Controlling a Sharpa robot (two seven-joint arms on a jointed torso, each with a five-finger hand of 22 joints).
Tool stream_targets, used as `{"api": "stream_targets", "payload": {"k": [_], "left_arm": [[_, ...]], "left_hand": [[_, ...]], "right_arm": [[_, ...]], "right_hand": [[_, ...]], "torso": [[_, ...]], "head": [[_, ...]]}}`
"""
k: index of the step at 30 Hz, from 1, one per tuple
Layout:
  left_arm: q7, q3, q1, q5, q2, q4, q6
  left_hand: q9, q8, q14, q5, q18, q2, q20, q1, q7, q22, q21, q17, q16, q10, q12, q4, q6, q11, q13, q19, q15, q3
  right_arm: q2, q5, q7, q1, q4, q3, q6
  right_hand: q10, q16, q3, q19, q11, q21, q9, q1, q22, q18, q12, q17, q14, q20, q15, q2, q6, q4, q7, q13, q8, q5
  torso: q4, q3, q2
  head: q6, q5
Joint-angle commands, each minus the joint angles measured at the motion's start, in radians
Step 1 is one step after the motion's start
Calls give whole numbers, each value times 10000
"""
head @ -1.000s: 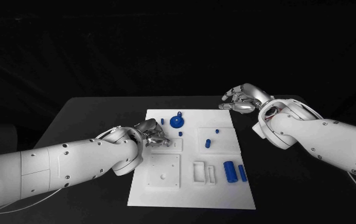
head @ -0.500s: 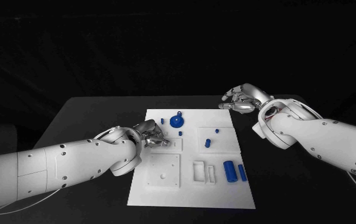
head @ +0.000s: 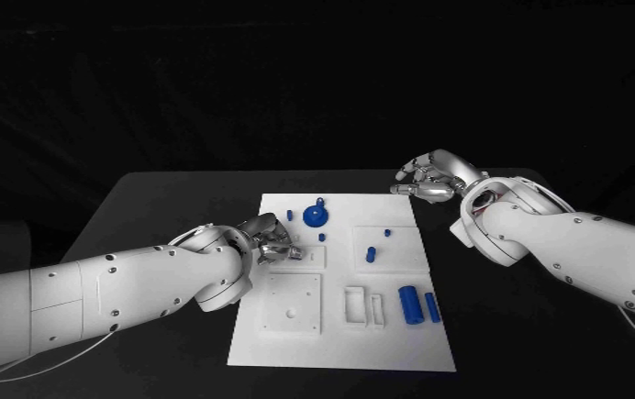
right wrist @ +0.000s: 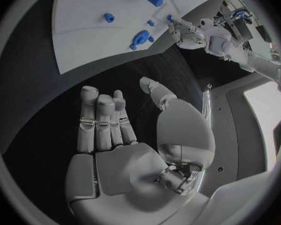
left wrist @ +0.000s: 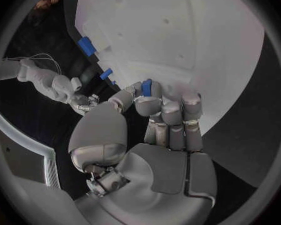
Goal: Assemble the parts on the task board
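The black table (head: 159,202) is being occupied at its middle by the white task board (head: 344,344). The left hand (head: 272,237) is being held over the board's left edge, fingers curled, and a small blue part (left wrist: 146,87) is being pinched at its fingertips. The right hand (head: 430,177) is being held above the board's far right corner, fingers apart, with nothing gripped. A round blue part (head: 315,215) is lying near the far edge, and two blue cylinders (head: 412,305) are lying by the right edge.
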Motion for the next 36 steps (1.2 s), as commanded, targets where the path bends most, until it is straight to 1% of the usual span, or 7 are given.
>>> {"api": "stream_targets", "payload": {"k": [1, 14, 20, 25, 27, 33, 36], "left_arm": [[12, -51, -66, 293, 27, 12, 574], [-99, -36, -59, 308, 118, -144, 1102], [-159, -14, -47, 253, 154, -226, 1172], [-239, 26, 38, 193, 209, -288, 1476], [-318, 45, 104, 154, 269, -360, 1773], [-522, 52, 199, -163, 363, -454, 2113], [-624, 54, 256, -169, 420, -514, 2443]], "left_hand": [[-21, 63, 286, 35, 160, 220, -914, -50, -1048, 164, 51, -22, 59, -634, 71, -43, 1277, -528, -26, -80, -557, 13], [-37, 74, 261, -30, 166, 387, -912, -270, -1046, 155, 65, -70, 85, -652, 109, -82, 1258, -524, -92, -108, -555, 51], [-37, 100, 259, 111, 175, 457, -916, -306, -1052, 156, 84, -90, 123, -652, 148, -221, 1271, -532, -126, -123, -553, 110], [-34, 114, 259, 120, 183, 494, -920, -292, -1058, 157, 101, -103, 147, -656, 172, -341, 1270, -537, -148, -122, -553, 151], [-31, 124, 257, 110, 186, 495, -920, -272, -1061, 156, 110, -112, 162, -659, 186, -429, 1269, -539, -164, -123, -552, 176], [-30, 132, 245, 174, 186, 506, -915, -248, -1058, 151, 116, -132, 174, -668, 203, -553, 1257, -537, -194, -135, -546, 217], [-30, 136, 240, 218, 183, 515, -912, -250, -1056, 148, 118, -141, 179, -672, 209, -594, 1254, -535, -207, -138, -542, 228]], "right_arm": [[10, 6, 79, -13, -6, 3, 125], [23, 6, 74, -16, -27, 3, 168], [36, 6, 77, -25, -42, 3, 174], [45, 7, 73, -32, -50, 3, 193], [59, 7, 69, -35, -63, 3, 199], [77, 20, 68, -37, -79, 3, 209], [90, 29, 67, -38, -89, 3, 219]], "right_hand": [[-60, 54, 2, 87, -17, -46, -9, -110, 137, 432, 50, -13, -10, 12, -77, 17, 0, 39, 80, -13, 54, 51], [-66, 56, 9, 87, -17, -49, -11, -93, 141, 432, 61, -16, -12, 9, -77, 23, -5, 42, 80, -26, 53, 103], [-68, 58, 10, 87, -17, -49, -12, -89, 143, 432, 66, -17, -12, 8, -77, 25, -7, 45, 80, -32, 53, 129], [-69, 59, 10, 88, -16, -50, -12, -88, 144, 432, 68, -18, -12, 8, -77, 24, -6, 47, 81, -34, 54, 141], [-71, 60, 9, 88, -16, -51, -13, -88, 145, 432, 72, -19, -13, 8, -76, 23, -8, 49, 81, -38, 53, 159], [-74, 61, 6, 87, -15, -52, -14, -89, 147, 432, 77, -20, -15, 9, -75, 21, -10, 54, 82, -46, 53, 192], [-75, 61, 6, 87, -15, -53, -14, -88, 148, 432, 79, -21, -15, 9, -75, 20, -11, 55, 82, -48, 53, 202]], "torso": [[-1, 6, 2], [-5, 11, -2], [-3, 8, 0], [-7, 16, 0], [-14, 18, 4], [-19, 16, 3], [-18, 19, 3]], "head": [[5, -1], [-26, -2], [-29, -4], [-37, 3], [-42, 11], [-58, 9], [-64, 11]]}}
